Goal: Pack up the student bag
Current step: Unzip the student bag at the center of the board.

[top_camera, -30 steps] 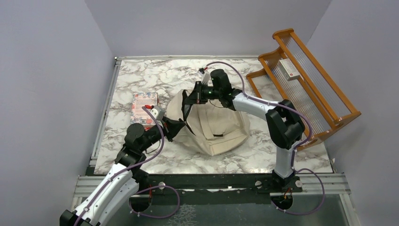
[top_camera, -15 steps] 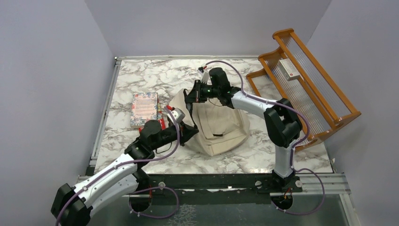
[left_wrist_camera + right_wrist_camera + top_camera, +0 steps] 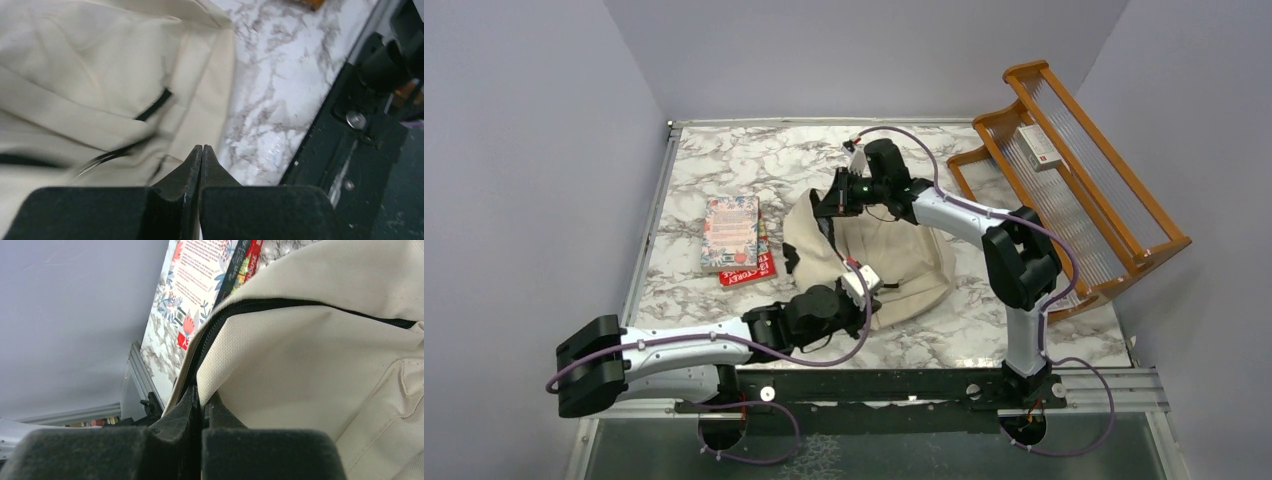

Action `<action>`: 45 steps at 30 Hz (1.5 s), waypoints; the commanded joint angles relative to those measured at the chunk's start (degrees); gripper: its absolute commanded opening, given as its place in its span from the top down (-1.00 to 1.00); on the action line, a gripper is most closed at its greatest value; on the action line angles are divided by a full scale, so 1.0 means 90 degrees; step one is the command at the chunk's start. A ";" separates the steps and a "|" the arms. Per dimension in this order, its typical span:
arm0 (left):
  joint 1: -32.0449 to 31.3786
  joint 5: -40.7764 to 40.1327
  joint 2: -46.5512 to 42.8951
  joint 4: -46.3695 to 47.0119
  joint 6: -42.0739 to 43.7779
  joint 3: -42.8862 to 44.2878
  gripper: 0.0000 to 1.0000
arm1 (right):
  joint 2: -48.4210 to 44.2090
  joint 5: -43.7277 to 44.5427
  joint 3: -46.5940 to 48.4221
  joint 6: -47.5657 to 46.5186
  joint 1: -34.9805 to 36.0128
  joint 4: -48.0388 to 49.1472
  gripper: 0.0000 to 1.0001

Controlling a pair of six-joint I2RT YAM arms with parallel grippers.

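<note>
In the middle of the table [image 3: 724, 170] lies the bag [image 3: 904, 260], cream, slumped on its side with its mouth toward the left and far side; the right gripper [image 3: 201, 399] reaches over it from the right and is pinched tight on the cloth rim just beside the black zip [image 3: 260, 304], lifting that edge a little; the left gripper [image 3: 201, 149] hangs low at the bag's near side, its fingers pressed together with nothing between them, over the seam where cloth meets marble; the left arm stretches along the near edge, so it lies between the bases and the bag; left of the bag, close by its mouth, a floral book [image 3: 731, 230] lies flat, and a red book [image 3: 749, 274] pokes out from under its near end; on the right a wooden rack [image 3: 1114, 215] stands tilted at the table's corner, well apart from the bag, with a small white box [image 3: 1039, 147] on its ribbed shelf; the surface is white marble with grey veins, edged near the arms by a black rail [image 3: 894, 385]; plain lilac-grey walls [image 3: 524, 150] close it in on three sides.
</note>
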 commanded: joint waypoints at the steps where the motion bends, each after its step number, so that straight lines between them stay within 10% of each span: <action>1: -0.0590 -0.0803 0.0352 0.0125 -0.0221 0.0270 1.00 | -0.0051 0.0180 0.0374 -0.0126 -0.0098 0.0452 0.99; 8: -0.0683 -0.1425 0.0229 -0.0194 -0.0633 -0.0047 1.00 | -0.0176 -0.0362 0.0345 -0.0307 -0.0097 0.0533 0.98; 14: -0.0694 -0.1823 -0.0294 -0.0348 -0.0741 0.0009 0.98 | -0.0661 0.0074 0.0067 -0.0842 -0.0108 0.0076 0.56; 23: -0.0693 -0.3980 -0.2477 -0.2596 -0.2251 0.0555 -0.05 | -0.1888 0.1105 -0.0690 -0.1735 -0.0137 -0.0798 -0.01; 32: -0.0646 -0.5188 -0.2540 -0.4546 -0.3694 0.1130 -0.16 | -0.3112 0.0753 -0.2121 -0.2360 -0.0138 -0.0848 -0.23; 39: 0.0238 -0.4428 -0.2124 -0.4614 -0.3595 0.1481 -0.21 | -0.3333 -0.0257 -0.3071 -0.2178 -0.0138 -0.0694 -0.23; 45: 0.2391 -0.1792 -0.0888 -0.4307 -0.3298 0.1715 -0.26 | -0.3257 -0.0789 -0.3507 -0.1533 -0.0138 0.0073 -0.23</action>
